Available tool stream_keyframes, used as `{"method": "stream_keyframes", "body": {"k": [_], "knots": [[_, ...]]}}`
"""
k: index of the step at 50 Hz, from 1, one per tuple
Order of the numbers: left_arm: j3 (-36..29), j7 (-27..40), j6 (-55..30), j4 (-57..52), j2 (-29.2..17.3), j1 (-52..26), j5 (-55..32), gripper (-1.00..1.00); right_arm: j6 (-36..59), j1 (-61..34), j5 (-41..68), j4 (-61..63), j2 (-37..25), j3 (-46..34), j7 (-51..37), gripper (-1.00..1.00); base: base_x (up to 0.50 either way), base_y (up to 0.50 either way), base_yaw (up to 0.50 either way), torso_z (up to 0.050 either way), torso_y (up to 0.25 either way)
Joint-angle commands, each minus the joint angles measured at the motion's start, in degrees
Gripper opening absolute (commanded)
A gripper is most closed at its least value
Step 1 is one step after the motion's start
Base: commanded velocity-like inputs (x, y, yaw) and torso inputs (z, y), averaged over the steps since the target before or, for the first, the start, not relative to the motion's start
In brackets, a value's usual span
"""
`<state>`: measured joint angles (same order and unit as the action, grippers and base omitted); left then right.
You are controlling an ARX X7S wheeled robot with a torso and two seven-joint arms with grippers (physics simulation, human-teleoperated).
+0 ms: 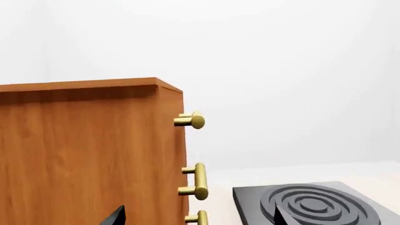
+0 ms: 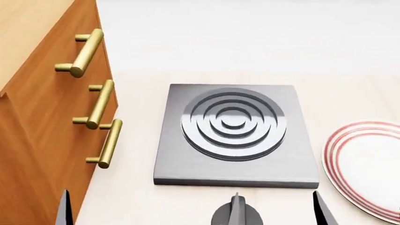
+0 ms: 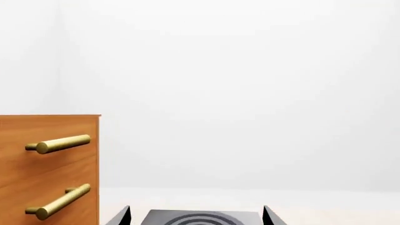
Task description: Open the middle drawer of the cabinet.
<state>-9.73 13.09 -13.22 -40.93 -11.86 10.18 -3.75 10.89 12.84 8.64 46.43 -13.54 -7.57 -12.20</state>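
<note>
The cabinet (image 2: 37,140) stands at the left of the head view, orange-brown wood, w/ three brass bar handles stacked down its front. The middle drawer (image 2: 105,101) is the centre one, marked by the second handle (image 2: 100,104); its front sits flush w/ the drawers above and below, no gap showing, so it reads as closed. Top handle (image 2: 84,52) and bottom handle (image 2: 110,143) look the same as the middle one.

Just right of the cabinet, on the pale tabletop (image 2: 350,93), lies a dark grey square slab (image 2: 234,136) w/ raised concentric rings. Further right, a white plate (image 2: 368,166) w/ red rim stripes, partly cut off by the frame edge. A small grey knob-like piece (image 2: 236,213) sits near the slab's front edge.

Left tool (image 1: 196,218): only two dark tips (image 1: 115,215) poke in at the frame edge of the left wrist view, well apart from each other, nothing between them; one lies against the cabinet's side in the picture, the other over the slab. Not touching any handle.

Right tool (image 3: 196,216): two dark tips (image 3: 122,215) spread apart in the right wrist view, nothing clamped, slab showing between them, cabinet off to the side w/ two handles visible.
</note>
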Motion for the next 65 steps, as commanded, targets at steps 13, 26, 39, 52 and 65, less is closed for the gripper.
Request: {"method": "stream_keyframes", "body": {"k": [13, 26, 39, 52, 65], "knots": [[-0.85, 1.12, 0.24, -0.16, -1.12, 0.16, -0.37, 1.00, -1.46, 0.57, -0.68, -0.13, -1.31, -1.08, -2.03, 1.00, 0.42, 0.00, 0.00, 0.000, 0.000], [-0.58, 2.52, -1.52, -1.19, -1.21, 0.25, -1.89, 1.00, -1.05, 0.42, 0.21, -0.05, -2.22, -1.63, -2.37, 1.00, 0.00, -0.02, 0.00, 0.000, 0.000], [-1.22, 2.42, -0.58, 0.25, -2.56, -1.04, -1.97, 1.00, -1.90, 0.46, -0.32, -0.11, -2.80, -2.15, -3.15, 1.00, 0.00, -0.19, 0.00, 0.000, 0.000], [-2.06, 3.14, 0.07, 0.40, -3.16, -0.89, -1.68, 1.00, -1.20, 0.04, 0.88, -0.11, -3.44, -2.51, -3.38, 1.00, 0.00, -0.21, 0.00, 0.000, 0.000], [-2.75, 3.81, 0.46, 0.49, -3.63, -0.74, -1.64, 1.00, -2.00, 0.18, -0.02, -0.42, -3.88, -3.15, -4.10, 1.00, 0.00, -0.08, 0.00, 0.000, 0.000]]}}
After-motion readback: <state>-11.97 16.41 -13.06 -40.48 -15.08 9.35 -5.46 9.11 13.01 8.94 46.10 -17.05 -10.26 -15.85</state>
